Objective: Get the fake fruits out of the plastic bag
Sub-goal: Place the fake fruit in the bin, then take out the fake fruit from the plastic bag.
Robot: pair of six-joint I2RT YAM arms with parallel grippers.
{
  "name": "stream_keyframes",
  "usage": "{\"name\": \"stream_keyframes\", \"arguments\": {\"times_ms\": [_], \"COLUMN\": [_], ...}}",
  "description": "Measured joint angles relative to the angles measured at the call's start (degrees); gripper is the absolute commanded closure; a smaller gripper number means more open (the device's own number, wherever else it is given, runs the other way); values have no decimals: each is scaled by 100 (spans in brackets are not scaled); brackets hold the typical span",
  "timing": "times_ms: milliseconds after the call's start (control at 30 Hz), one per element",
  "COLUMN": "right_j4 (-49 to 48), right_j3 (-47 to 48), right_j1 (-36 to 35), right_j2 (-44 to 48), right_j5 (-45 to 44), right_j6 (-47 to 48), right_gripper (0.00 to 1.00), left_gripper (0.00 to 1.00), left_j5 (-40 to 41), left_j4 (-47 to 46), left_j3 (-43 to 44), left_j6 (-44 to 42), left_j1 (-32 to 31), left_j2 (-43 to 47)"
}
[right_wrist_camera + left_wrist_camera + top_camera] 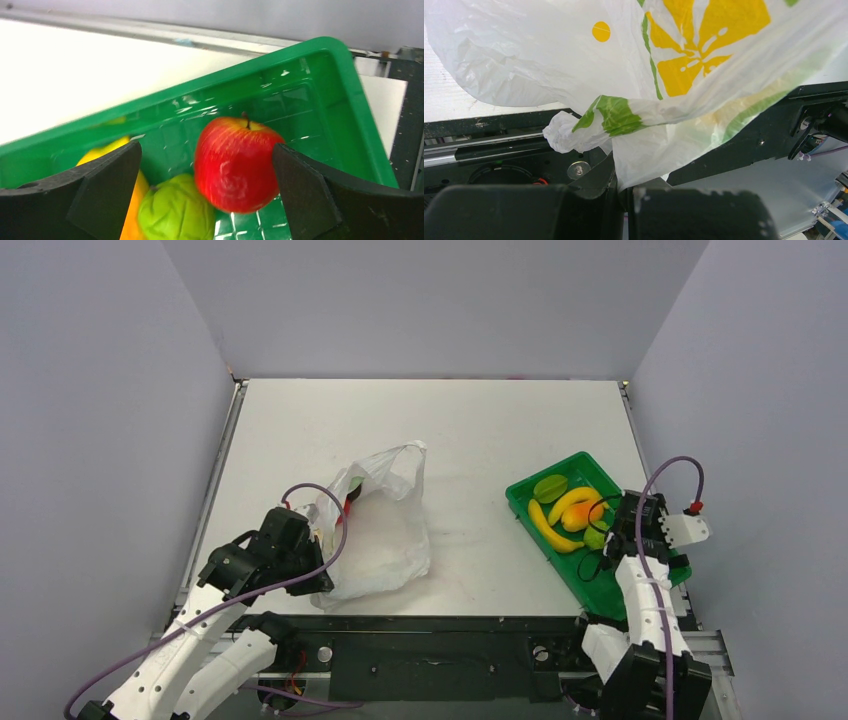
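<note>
**A:** Where is the plastic bag (378,530)?

**B:** On the table (470,420), left of the middle, crumpled, with its loop handles toward the far side. Its near left corner is pinched in the left jaws, which are clenched on the thin film. In the left wrist view, white plastic printed in yellow and green rises out of the closed fingers (594,200).

**A:** Can you see anything inside it?

**B:** Only a red patch and a dark patch beside it at the mouth, too small to tell what they are.

**A:** And the right arm?

**B:** The right jaws hang over the near end of the green tray (527,502), which sits by the table's right edge, well apart from the bag. They are spread wide and grasp nothing. A red apple (236,162), slightly blurred, is between the fingers and inside the tray. There is a clear gap on one side, and on the other it is close to the finger. I cannot tell whether it touches

**A:** What else is in the tray?

**B:** A green lime (175,212) just beside the apple. From above there are also yellow bananas (550,527), an orange-yellow mango (583,517) near them, and a green starfruit (549,487) toward the far end
</note>
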State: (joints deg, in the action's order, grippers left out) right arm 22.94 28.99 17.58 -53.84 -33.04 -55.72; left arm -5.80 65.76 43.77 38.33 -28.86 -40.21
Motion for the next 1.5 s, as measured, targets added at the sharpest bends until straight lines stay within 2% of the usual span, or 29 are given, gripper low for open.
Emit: {"name": "stream_keyframes", "arguments": {"times_ms": [100, 267, 500, 567, 633, 767, 967, 1133, 1200, 1267, 1367, 1433, 1500], "right_j4": [-17, -48, -881, -1156, -1534, -2203, -2745, -3091, -3248, -3364, -3578, -3670, -3720], "right_j3": [35, 634, 1130, 1130, 1130, 1141, 1386, 1639, 1759, 1969, 2317, 2494, 2739], "right_j1": [-520, -2210, -4131, -4570, -5069, -6052, -7438, -8054, -8214, -8341, -8474, -8520, -8522], "right_j2": [271, 470, 562, 570, 553, 378, -546, -1469, -1862, -2308, -2983, -3362, -3788], "right_j5": [-26, -282, 103, 407, 804, 1346, 1753, 2090, 2175, 2249, 2319, 2337, 2332], "right_j6": [326, 931, 1816, 1996, 2170, 2428, 2809, 2898, 2889, 2887, 2787, 2693, 2603], "right_gripper": [1, 0, 0, 0, 0, 0, 1, 3, 8, 9, 12, 15, 17], "left_gripper": [99, 91, 85, 78, 66, 58, 51, 47, 48, 46, 43, 35, 32], "left_j5": [0, -7, -26, -28, -44, -68, -68, 48, 210, 483, 1010, 1307, 1655], "left_j4": [0, 0, 0, 0, -2, 0, 4, 59, 87, 133, 210, 219, 179], "left_j3": [0, 0, 0, 0, 0, 57, 551, 1191, 1469, 1716, 2039, 2203, 2332], "left_j6": [0, 0, -7, -13, -39, -105, -168, -262, -284, -304, -326, -350, -393], "left_j1": [0, 0, 0, 0, 0, 0, 0, 0, 0, 0, 0, 7, 11], "left_j2": [0, 0, -4, -17, -22, 4, 15, -2, 4, 7, -63, -162, -262]}}
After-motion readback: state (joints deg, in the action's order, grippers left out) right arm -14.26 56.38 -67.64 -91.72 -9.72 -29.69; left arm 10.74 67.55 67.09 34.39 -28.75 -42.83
